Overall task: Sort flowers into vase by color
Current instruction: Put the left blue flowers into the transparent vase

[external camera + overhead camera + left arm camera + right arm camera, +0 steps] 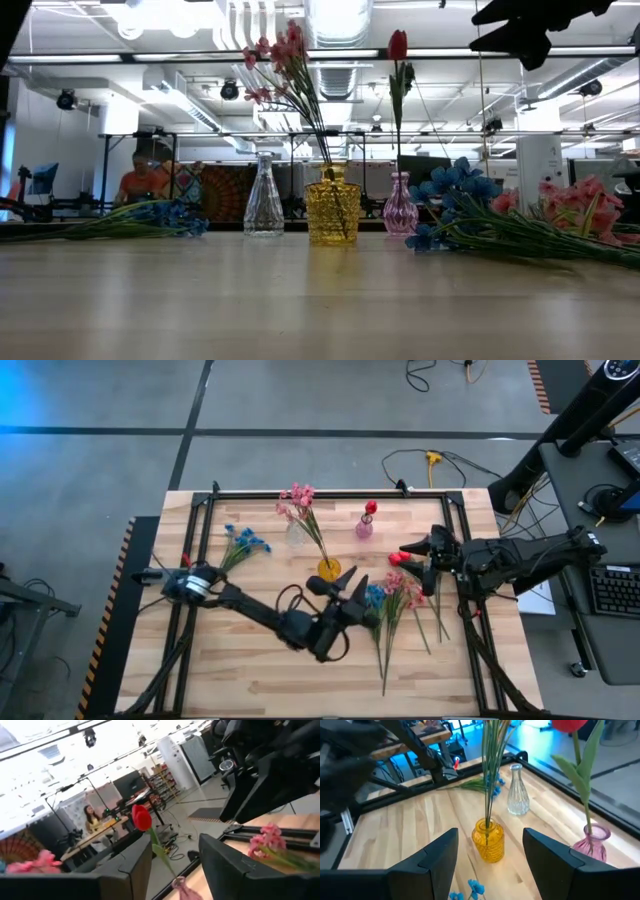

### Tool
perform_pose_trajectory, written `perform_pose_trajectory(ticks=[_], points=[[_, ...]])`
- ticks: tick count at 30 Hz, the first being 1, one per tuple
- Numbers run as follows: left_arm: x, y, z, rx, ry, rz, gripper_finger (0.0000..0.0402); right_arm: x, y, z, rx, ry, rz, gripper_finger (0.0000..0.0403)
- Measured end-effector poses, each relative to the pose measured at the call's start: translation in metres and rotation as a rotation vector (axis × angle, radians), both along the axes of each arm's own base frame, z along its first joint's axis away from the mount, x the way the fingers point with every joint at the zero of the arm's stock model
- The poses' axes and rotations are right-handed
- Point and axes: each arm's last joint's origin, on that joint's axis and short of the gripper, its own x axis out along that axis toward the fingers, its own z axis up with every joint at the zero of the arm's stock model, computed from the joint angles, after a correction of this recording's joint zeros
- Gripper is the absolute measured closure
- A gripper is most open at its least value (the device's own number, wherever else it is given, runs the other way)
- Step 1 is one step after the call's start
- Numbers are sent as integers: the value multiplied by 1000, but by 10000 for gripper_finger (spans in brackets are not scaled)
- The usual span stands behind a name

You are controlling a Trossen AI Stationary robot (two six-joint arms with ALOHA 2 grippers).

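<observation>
Three vases (331, 205), two holding flowers (285, 62)

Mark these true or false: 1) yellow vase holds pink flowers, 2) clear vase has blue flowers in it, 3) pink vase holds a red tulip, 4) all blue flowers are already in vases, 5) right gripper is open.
1) True. The yellow vase holds the pink flowers.
2) False. The clear vase is empty.
3) True. The pink vase holds a red tulip.
4) False. One bunch of blue flowers lies on the table by the left arm's base, and more lie in the loose pile near the left gripper.
5) True. The right gripper hangs open with nothing between its fingers.
</observation>
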Motion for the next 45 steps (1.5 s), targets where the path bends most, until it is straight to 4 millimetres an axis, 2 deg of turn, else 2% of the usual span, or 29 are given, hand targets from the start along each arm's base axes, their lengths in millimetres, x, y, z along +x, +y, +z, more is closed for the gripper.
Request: perform_pose_trajectory(ticks=[4,7,11,15,19,24,27,32,35,41,45], points=[[-21,-19,14,9,69,-11,276,7,1,-5,35,27,-13,188],[-46,-35,27,15,97,-60,291,11,3,-9,56,52,0,188],[-89,-46,33,24,110,-136,310,15,4,-12,91,73,20,188],[-138,-45,35,29,98,-225,323,18,6,-15,119,87,33,188],[-188,-42,30,48,-3,-447,326,19,6,-15,173,84,32,188],[-233,-25,6,32,-83,-942,327,17,6,-14,269,59,3,188],[-247,-6,-3,-68,-138,-1089,326,18,7,-15,345,53,-13,188],[-267,15,-21,-144,-85,-1163,326,26,10,-20,498,75,-4,188],[-279,27,-18,-267,-80,-1163,326,36,14,-26,581,103,14,188],[-299,50,-30,-545,41,-1044,326,56,22,-30,704,231,2,188],[-309,62,-37,-558,104,-916,326,72,31,-24,732,403,-85,188]])
